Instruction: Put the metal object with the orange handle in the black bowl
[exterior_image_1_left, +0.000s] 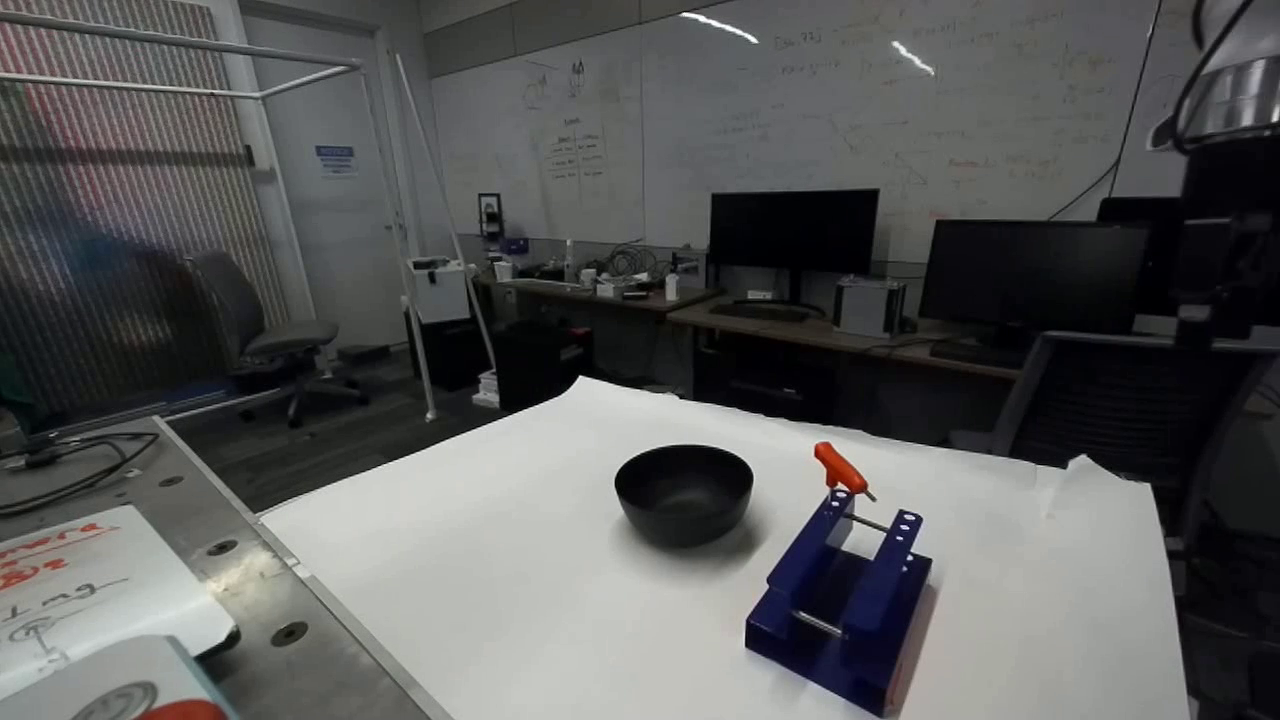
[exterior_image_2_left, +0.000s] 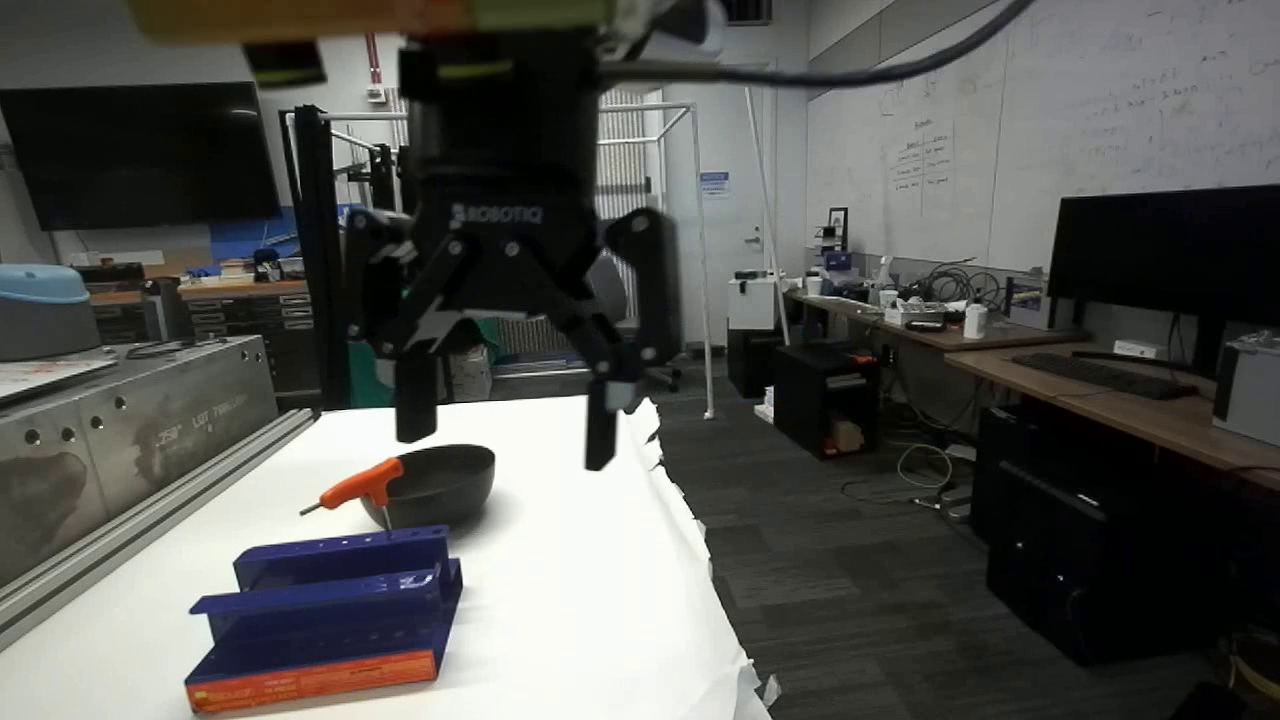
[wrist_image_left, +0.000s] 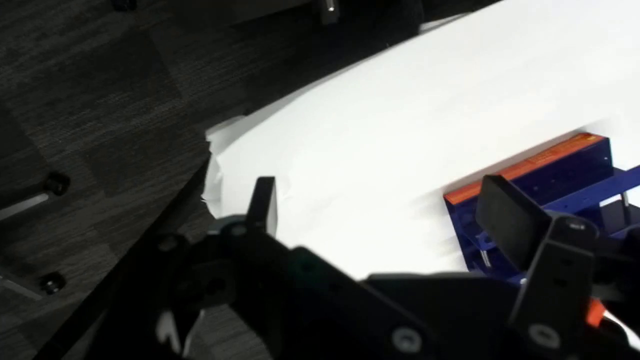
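Bowl in both exterior views only

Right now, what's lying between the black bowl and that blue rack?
In an exterior view, a bare stretch of white covering, partly shaded, lies between the black bowl and the blue rack.

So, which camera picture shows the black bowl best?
An exterior view, where the black bowl stands whole, with nothing in front and its inside showing. In an exterior view where the orange-handled hex key overlaps it, part of it is hidden. The wrist view shows none of it that I can make out.
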